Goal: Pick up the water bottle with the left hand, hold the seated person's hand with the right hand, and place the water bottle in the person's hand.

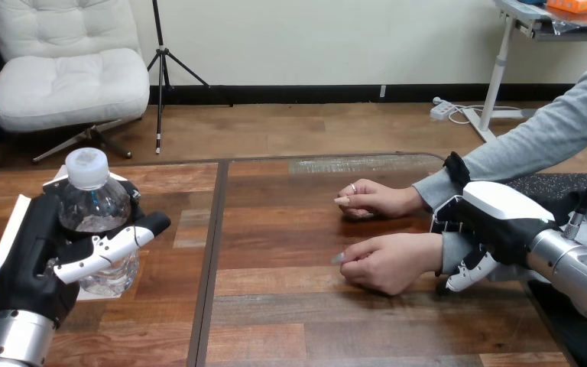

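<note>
My left hand [37,264] curls its fingers [111,250] round the water bottle [92,200] at the left; my right hand [497,218] wraps the person's near wrist [449,251].

Black left hand [34,264] and right hand [504,222], white back shells, black-and-white jointed fingers [115,248], silver forearms [581,271]
</note>
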`<act>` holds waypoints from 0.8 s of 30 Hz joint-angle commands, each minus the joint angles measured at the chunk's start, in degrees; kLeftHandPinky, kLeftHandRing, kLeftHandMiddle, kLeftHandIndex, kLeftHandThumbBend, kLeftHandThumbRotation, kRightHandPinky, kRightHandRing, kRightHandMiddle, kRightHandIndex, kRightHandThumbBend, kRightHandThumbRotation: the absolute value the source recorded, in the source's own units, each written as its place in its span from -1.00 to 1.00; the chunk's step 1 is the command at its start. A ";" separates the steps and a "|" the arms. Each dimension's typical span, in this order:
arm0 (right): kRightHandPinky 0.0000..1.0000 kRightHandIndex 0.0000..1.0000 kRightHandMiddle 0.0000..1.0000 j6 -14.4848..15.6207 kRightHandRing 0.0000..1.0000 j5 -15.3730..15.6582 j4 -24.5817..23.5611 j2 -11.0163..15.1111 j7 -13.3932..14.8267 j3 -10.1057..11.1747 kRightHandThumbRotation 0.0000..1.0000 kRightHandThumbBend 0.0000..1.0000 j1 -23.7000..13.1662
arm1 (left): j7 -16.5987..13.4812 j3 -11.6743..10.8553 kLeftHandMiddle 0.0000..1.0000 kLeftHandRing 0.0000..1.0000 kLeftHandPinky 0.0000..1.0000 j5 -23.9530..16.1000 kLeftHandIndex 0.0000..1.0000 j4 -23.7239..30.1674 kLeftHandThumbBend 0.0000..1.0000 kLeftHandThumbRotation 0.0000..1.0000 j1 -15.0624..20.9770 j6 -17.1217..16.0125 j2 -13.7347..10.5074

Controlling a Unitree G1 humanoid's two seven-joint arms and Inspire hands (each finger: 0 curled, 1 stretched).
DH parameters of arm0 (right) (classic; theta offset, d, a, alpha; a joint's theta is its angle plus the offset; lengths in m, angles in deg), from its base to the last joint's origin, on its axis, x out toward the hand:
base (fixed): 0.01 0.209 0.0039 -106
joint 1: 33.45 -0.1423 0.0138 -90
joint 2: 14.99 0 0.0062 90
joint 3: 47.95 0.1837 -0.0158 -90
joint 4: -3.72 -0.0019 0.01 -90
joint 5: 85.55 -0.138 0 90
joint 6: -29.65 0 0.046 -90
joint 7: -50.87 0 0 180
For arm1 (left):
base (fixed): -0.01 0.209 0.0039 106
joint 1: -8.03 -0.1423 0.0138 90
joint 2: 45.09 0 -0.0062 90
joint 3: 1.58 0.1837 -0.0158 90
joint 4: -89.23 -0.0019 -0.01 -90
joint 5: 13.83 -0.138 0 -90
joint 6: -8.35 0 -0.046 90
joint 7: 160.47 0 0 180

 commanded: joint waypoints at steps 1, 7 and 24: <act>-0.20 -0.07 -0.05 -1.22 -0.13 -1.44 -2.13 -1.08 0.42 0.83 -1.00 0.61 -1.74 | -0.02 -0.68 -0.30 -0.40 -0.53 1.10 -0.22 2.55 0.22 -1.00 3.02 -0.82 -0.09; -0.20 -0.08 -0.06 -1.60 -0.14 -1.47 -2.51 -0.93 0.78 0.90 -1.00 0.56 -1.59 | -0.03 -0.66 -0.30 -0.40 -0.53 0.81 -0.22 2.45 0.21 -1.00 3.01 -1.06 -0.18; -0.19 -0.06 -0.05 -1.94 -0.13 -1.35 -3.09 -0.61 1.58 1.03 -1.00 0.50 -1.48 | -0.21 -0.55 -0.30 -0.40 -0.52 1.02 -0.22 2.90 0.20 -1.00 2.92 -0.24 -0.02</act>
